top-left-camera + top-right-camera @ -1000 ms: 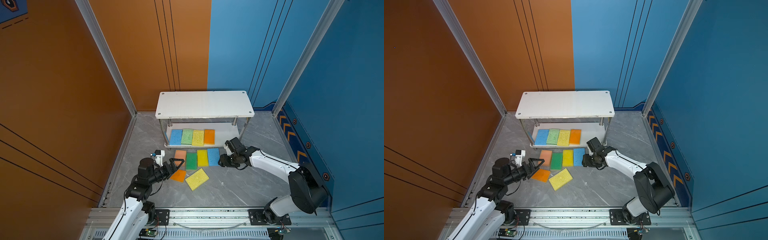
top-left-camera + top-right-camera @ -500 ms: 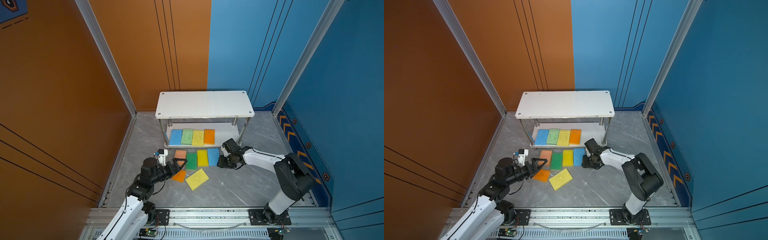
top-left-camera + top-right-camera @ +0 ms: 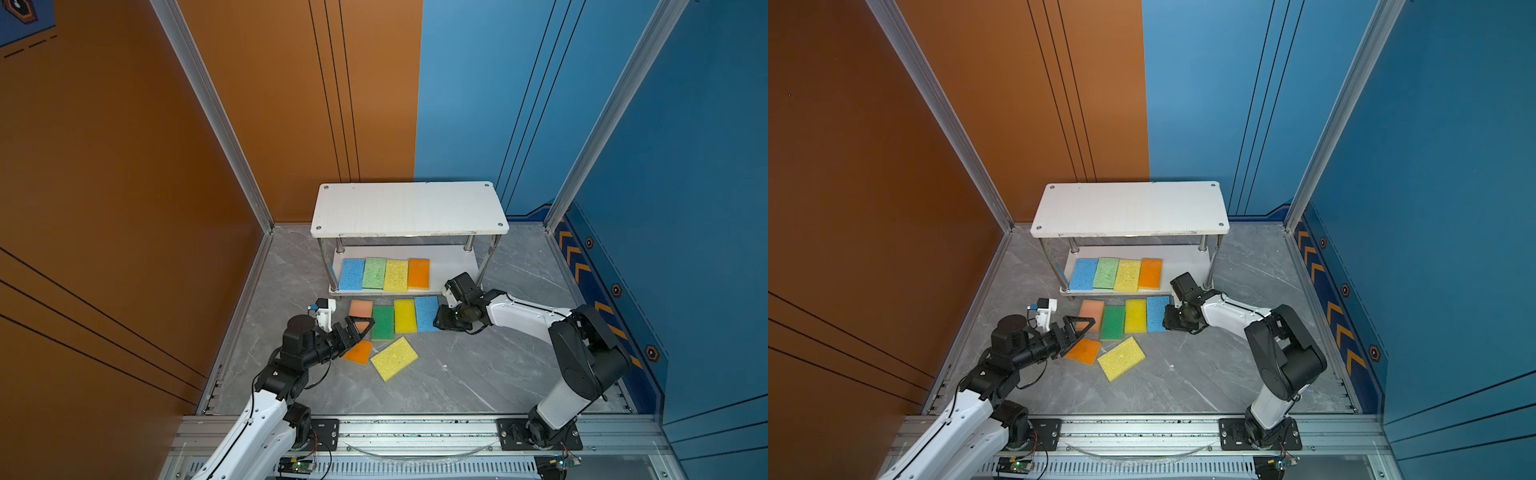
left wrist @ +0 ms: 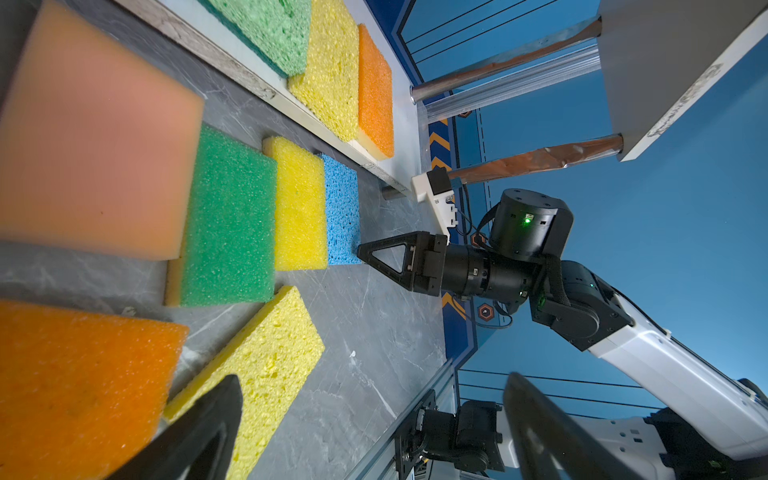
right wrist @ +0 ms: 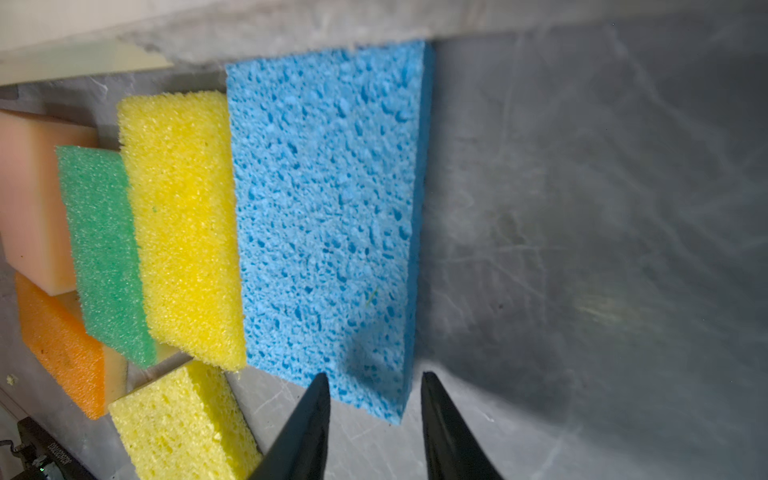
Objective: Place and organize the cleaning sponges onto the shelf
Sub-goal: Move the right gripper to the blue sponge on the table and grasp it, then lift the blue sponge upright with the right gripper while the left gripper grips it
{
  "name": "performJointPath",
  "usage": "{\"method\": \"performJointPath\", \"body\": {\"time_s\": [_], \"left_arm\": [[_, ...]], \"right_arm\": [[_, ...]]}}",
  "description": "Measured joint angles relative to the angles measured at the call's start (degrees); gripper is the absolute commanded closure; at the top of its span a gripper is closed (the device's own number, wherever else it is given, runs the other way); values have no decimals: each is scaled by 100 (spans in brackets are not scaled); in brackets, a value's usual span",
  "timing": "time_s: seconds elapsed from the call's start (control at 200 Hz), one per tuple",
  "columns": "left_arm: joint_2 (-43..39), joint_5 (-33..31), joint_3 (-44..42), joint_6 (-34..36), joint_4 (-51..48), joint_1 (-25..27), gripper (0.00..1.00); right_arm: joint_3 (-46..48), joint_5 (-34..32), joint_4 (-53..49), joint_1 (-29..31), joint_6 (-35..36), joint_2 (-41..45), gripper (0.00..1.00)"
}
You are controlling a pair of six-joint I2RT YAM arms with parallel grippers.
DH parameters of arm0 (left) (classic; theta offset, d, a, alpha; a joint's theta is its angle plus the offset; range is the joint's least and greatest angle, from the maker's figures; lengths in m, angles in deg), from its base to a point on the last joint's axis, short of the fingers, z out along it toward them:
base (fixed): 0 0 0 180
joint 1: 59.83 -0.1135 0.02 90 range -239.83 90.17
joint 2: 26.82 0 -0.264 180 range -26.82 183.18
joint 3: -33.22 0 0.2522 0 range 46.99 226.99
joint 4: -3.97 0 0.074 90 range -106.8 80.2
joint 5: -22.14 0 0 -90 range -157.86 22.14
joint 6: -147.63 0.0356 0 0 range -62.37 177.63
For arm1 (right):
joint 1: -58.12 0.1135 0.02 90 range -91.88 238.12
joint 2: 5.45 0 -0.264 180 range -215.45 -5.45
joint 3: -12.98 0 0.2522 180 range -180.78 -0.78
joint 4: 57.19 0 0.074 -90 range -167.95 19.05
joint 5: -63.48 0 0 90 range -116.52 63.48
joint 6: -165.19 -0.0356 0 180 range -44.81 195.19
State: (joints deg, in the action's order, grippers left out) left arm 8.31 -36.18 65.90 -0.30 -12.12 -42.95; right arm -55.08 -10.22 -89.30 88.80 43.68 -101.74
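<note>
Right gripper point(image 5: 372, 374) part-spread astride blue sponge point(image 5: 328, 208) corner (judged soft, light, compressible); pinch short edge just ahead.

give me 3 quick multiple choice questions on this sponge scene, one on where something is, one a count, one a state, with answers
1. The sponges on the shelf lie
A. on its top board
B. on its lower board
C. in one stack

2. How many sponges lie on the floor?
A. four
B. six
C. eight

3. The left gripper is
A. open and empty
B. shut on a sponge
C. shut on nothing

Answers:
1 B, they lie flat, side by side, on that board.
2 B, a row of peach, dark green, yellow and blue, plus a loose orange and a loose yellow.
3 A, its fingers stand wide apart with nothing between them.
</note>
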Motion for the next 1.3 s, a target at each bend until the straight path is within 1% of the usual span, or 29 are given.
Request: {"method": "performJointPath", "body": {"time_s": [0.325, 0.395, 0.516, 0.621, 0.721, 0.896, 1.081, 1.301], "left_arm": [[-85, 0, 0, 2, -4, -11, 2], [-85, 0, 0, 2, -4, -11, 2], [-68, 0, 0, 2, -2, -11, 2], [-24, 2, 0, 2, -2, -11, 2], [37, 0, 0, 2, 2, -9, 2], [223, -24, 0, 2, 114, 98, 2], [527, -179, 0, 2, 439, 470, 2], [1056, -345, 2, -72, 1215, 935, 2]], "right_arm": [[-66, 2, -2, -13, 2, -179, 77], [-66, 7, -2, -20, 11, -188, 81], [-61, 15, -2, -35, 22, -186, 94], [-4, 15, 15, -37, 11, -129, 100], [142, 7, -13, -39, 2, 114, 100], [291, -2, -254, -59, 26, 898, 100], [522, 160, -538, -15, 68, 1775, 100], [577, 470, -719, 382, 61, 2616, 100]]}}
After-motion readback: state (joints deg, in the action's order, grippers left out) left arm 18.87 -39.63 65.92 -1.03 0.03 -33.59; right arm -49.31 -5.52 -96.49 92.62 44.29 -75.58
